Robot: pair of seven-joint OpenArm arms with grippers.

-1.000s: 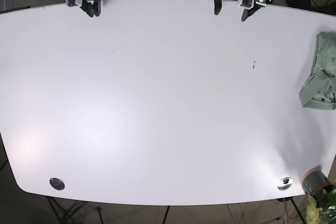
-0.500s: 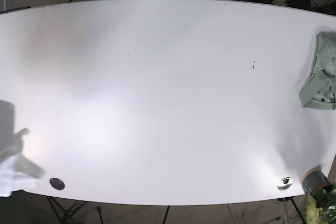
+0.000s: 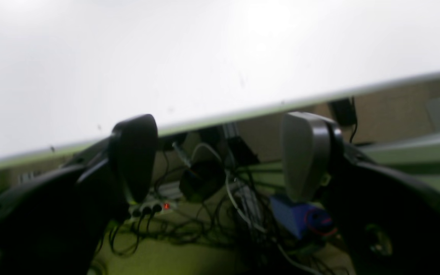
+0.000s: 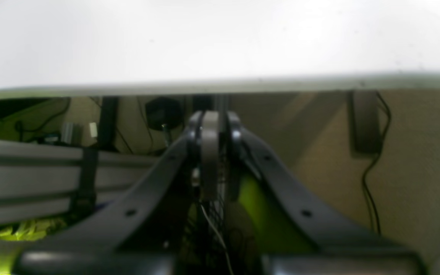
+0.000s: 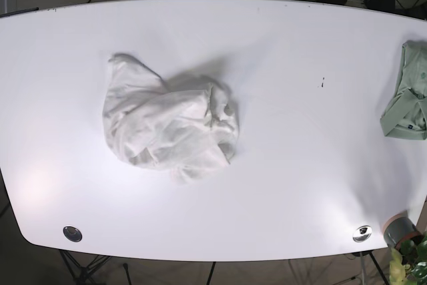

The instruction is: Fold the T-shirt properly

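Observation:
A white T-shirt (image 5: 167, 128) lies crumpled in a heap left of the middle of the white table (image 5: 300, 165), with no gripper touching it. Both arms are pulled back past the table's far edge, and only their tips show in the base view. In the left wrist view my left gripper (image 3: 220, 156) is open, its fingers (image 3: 306, 152) wide apart with nothing between them, hanging beyond the table edge. In the right wrist view my right gripper (image 4: 209, 152) is shut and empty, its fingers pressed together just off the table edge. The T-shirt shows in neither wrist view.
A folded pale green garment (image 5: 407, 95) lies at the table's right edge. Two metal grommets (image 5: 72, 233) (image 5: 362, 233) sit near the front corners. A pot with a plant (image 5: 400, 231) stands off the front right corner. Cables and gear hang behind the far edge.
The white T-shirt has landed on the table, which was bare before; it came in as a blur from the front left. Both grippers have drawn back beyond the far edge.

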